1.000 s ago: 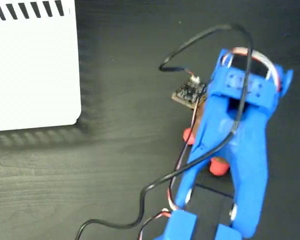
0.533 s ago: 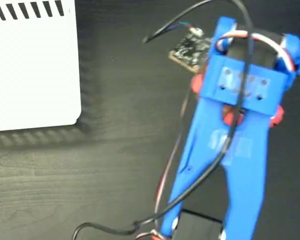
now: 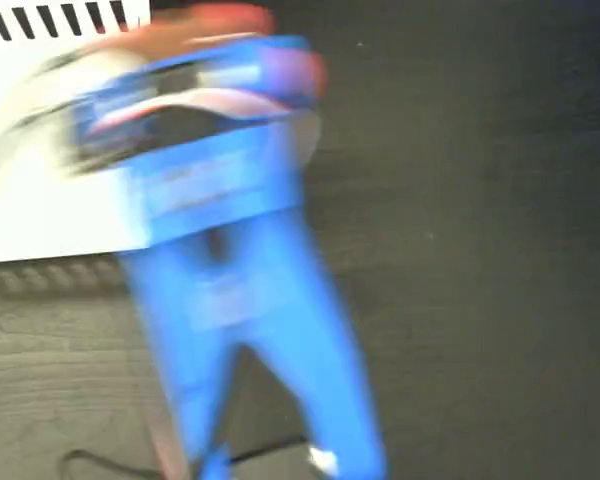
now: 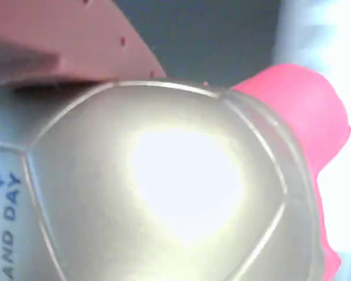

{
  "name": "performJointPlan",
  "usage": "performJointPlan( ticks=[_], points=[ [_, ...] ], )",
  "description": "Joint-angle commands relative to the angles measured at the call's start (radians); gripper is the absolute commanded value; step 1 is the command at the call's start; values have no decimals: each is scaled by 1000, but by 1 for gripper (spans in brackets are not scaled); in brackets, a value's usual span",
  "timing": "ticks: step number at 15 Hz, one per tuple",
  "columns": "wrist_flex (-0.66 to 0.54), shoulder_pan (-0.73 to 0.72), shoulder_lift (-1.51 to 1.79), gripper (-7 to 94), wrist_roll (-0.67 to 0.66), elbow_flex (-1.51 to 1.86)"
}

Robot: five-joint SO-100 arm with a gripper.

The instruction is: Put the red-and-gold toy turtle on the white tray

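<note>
Nearest, the wrist view is filled by the red-and-gold toy turtle (image 4: 181,193): gold shell against the lens, coral-red part to the right, a reddish finger (image 4: 70,41) lying against it above. So the fingers look clenched on the turtle. In the fixed view the blurred blue arm (image 3: 230,290) has its head end over the white tray (image 3: 40,200), at its right edge; red blur there is likely the turtle. Beyond lies dark tabletop (image 3: 480,200).

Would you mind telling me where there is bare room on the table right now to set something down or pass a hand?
In the fixed view, the dark table is bare to the right of the blurred blue arm. Below the white tray, left of the arm, is a smaller free strip. The tray's right part is crowded: the arm sweeps over it, carrying the red-and-gold toy turtle.
</note>
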Motion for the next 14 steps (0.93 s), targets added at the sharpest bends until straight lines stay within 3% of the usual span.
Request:
performJointPlan(
  ticks=[1,4,8,14],
  points=[
    [46,-242,-74,0,77,-218],
    [44,-281,-235,0,130,-318],
    [40,-175,-502,0,163,-548],
    [43,-137,-549,0,149,-617]
  ],
)
